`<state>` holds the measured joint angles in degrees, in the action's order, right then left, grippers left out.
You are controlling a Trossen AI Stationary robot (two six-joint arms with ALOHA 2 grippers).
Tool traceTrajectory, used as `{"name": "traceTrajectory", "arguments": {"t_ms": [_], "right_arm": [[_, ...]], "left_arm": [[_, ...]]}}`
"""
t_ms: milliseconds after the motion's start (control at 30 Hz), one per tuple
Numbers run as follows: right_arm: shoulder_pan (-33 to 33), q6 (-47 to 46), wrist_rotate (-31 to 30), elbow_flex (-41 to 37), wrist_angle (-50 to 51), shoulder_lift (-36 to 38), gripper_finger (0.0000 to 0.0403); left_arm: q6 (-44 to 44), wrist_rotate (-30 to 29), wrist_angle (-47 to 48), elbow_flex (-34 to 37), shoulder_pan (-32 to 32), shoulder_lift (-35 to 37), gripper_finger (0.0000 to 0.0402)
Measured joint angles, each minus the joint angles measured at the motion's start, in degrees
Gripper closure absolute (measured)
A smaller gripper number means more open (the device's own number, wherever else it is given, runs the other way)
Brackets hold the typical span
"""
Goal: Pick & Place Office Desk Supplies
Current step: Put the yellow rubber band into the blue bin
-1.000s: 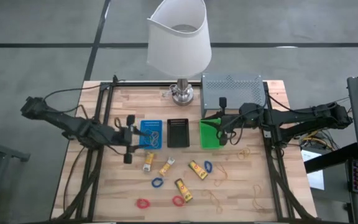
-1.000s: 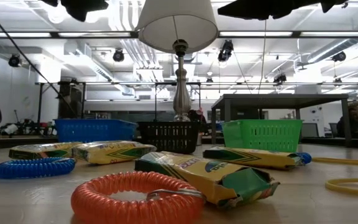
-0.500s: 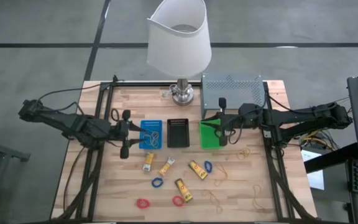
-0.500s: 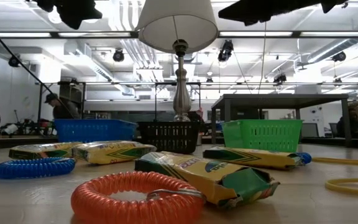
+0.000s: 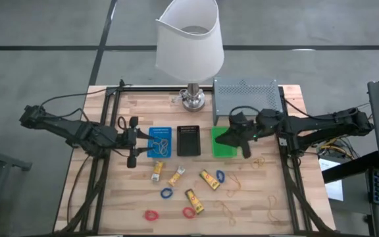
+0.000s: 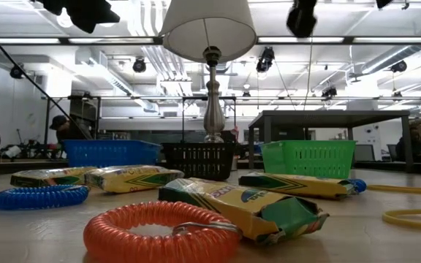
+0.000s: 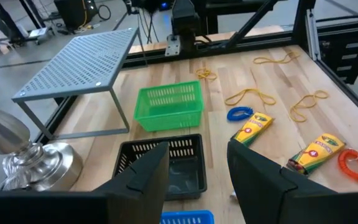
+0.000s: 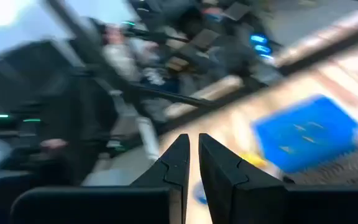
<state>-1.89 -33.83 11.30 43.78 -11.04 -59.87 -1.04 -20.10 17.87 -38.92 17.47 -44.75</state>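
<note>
Both my claws hang above the wooden table, holding nothing.

My left gripper (image 5: 131,141) hovers just left of the blue rectangular tray (image 5: 160,141), fingers released and spread. Yellow crayon packets with red marks (image 5: 208,179), blue (image 5: 166,193) and red coiled rings (image 5: 151,215) and thin tan rubber bands (image 5: 231,190) lie loose on the boards in front of the trays. My right gripper (image 5: 237,133) hangs over the green plastic tray (image 5: 224,143), fingers clenched on nothing.

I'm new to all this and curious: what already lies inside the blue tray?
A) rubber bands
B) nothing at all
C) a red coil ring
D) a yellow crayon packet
A: in the overhead view tan rubber bands lie looped inside the blue tray, while the packets and rings sit on the bare table.
</note>
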Motion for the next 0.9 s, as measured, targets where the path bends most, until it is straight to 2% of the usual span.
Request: {"name": "traceTrajectory", "arguments": {"t_ms": [200,400,600,667,767,900], "right_arm": [[-3.31,6.54,1.87,6.34,0.90,4.47,0.0369],[-6.93,16.71,2.09,12.11,3.18,4.55,0.0369],[-8.00,13.87,2.27,16.73,6.07,2.52,0.0369],[-7.98,11.48,2.26,19.16,11.92,2.14,0.0369],[-8.00,11.36,1.75,23.42,25.77,0.85,0.0369],[-8.95,8.35,-5.33,27.42,45.63,-1.58,0.0369]], "left_arm": [[0.00,0.00,0.25,0.00,0.00,-0.02,0.0233],[0.02,0.00,0.46,0.00,0.00,-0.02,0.0233],[0.02,0.02,0.49,0.00,0.00,-0.02,0.0233],[0.02,0.02,0.52,0.00,0.00,-0.02,0.0233],[0.02,0.02,0.55,0.00,0.00,-0.02,0.0233],[0.02,0.00,0.59,0.00,0.00,-0.02,0.0233]]}}
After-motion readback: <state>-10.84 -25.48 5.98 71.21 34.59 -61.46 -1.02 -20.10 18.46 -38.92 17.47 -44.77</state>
